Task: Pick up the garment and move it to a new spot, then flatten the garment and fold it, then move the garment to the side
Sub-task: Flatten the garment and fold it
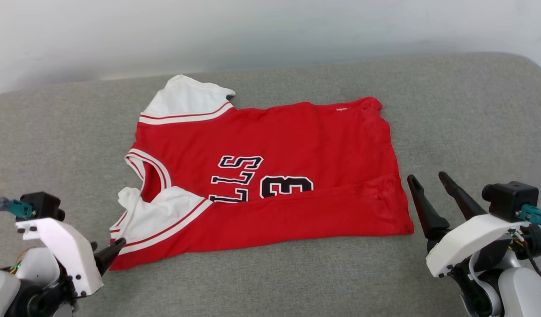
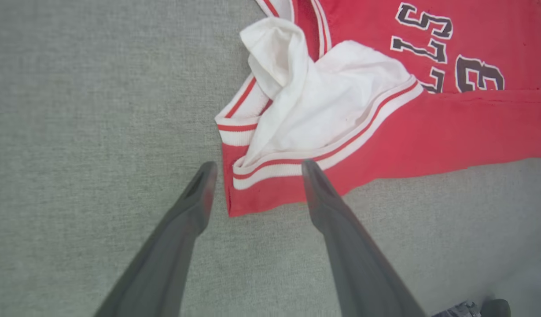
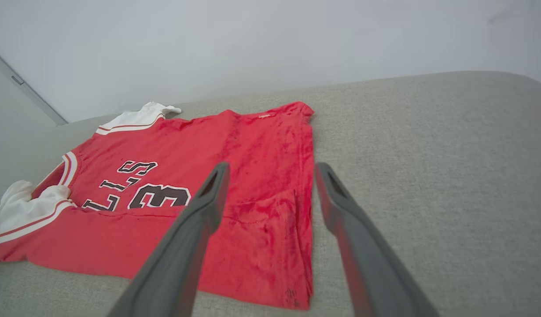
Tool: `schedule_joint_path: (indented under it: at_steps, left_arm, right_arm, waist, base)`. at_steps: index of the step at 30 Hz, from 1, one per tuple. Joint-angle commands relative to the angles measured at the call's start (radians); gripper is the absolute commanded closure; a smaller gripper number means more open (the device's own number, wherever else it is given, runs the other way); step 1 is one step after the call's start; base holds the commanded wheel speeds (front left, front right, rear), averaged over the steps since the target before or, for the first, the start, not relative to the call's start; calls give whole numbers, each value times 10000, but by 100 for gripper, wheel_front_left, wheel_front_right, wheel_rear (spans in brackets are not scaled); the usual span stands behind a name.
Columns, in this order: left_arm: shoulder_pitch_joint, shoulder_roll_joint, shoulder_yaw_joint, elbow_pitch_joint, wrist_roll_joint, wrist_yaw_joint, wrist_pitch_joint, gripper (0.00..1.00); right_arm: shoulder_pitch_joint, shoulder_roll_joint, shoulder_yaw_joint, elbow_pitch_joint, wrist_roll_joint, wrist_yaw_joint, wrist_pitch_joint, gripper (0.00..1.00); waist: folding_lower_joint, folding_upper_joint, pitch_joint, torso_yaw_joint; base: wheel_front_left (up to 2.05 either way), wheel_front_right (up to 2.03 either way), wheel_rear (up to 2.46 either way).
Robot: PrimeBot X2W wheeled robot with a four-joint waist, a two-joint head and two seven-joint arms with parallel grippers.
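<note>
the garment (image 1: 270, 176) runs 9 to 3 o'clock, with the left gripper (image 2: 258, 169) at its 7 o'clock corner and the right gripper (image 1: 427, 177) at 4, both spread and empty.

Left fingers (image 2: 193, 207) spread; right fingers (image 1: 424, 207) spread.

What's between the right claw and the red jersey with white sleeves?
Only a bare strip of grey woven cushion, plain in the head view. The open right claw sits just beside the red white-sleeved jersey.
</note>
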Motion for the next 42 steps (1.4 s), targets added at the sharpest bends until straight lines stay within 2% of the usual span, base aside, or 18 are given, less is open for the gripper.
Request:
schedule_joint_path:
  at_steps: [1,5,14,15,16,17,18,20,24,25,26,29,34,42]
  left_arm:
    - [225,61,82,-48,-149,123,119,0]
    - [524,46,216,32,-541,323,322,0]
    - [665,-620,-96,694,-1222,-17,871,0]
    - [661,-660,-182,747,-1213,-61,922,49]
    - [661,-660,-182,747,-1213,-61,922,49]
    - [633,-721,-197,768,-1218,-161,881,72]
    - [597,-785,-176,772,-1257,-231,806,100]
    - [523,-735,-163,751,-1139,-280,712,100]
    - [114,-546,111,417,-739,-370,84,100]
    - [114,-546,111,417,-739,-370,84,100]
    - [-47,-485,182,219,-535,-380,-163,100]
    - [-200,-407,200,-143,-269,-307,-350,100]
    - [-384,-410,110,-640,-22,-222,-422,100]
    - [-637,-615,-133,-913,206,-226,-422,100]
  right_arm:
    - [88,125,18,-140,-6,-4,66,0]
    - [122,269,32,-348,81,-4,158,0]
    - [108,334,-277,-261,572,-5,429,0]
    - [91,253,-391,-227,655,-5,528,0]
    - [91,253,-391,-227,655,-5,528,0]
    - [50,161,-533,-215,694,-5,620,0]
    - [8,101,-671,-209,751,-4,739,0]
    - [-19,32,-795,-227,807,-4,1104,0]
    - [-152,-369,-958,43,1062,-5,2626,0]
    - [-152,-369,-958,43,1062,-5,2626,0]
    - [-252,-524,-895,237,1204,-4,3380,0]
    - [-471,-647,-687,585,1402,-4,4409,0]
    - [-898,-667,-338,1115,1482,-4,5095,0]
    - [-1485,-368,427,2663,1579,-2,5761,0]
  waist:
    - [0,-1,274,-190]
    - [0,-1,694,-439]
    - [0,-1,1042,-653]
    - [0,-1,1037,-655]
    - [0,-1,1037,-655]
    - [0,-1,1026,-650]
    - [0,-1,1010,-630]
    - [0,-1,965,-582]
    - [0,-1,844,-350]
    - [0,-1,844,-350]
    - [0,-1,823,-223]
    - [0,-1,862,-35]
    - [0,-1,992,235]
    - [0,-1,1261,674]
  base:
    - [0,0,0]
    - [0,0,0]
    - [0,0,0]
    - [0,0,0]
    - [0,0,0]
    - [0,0,0]
    - [0,0,0]
    - [0,0,0]
    - [0,0,0]
    - [0,0,0]
    - [0,0,0]
    - [0,0,0]
    - [0,0,0]
    - [0,0,0]
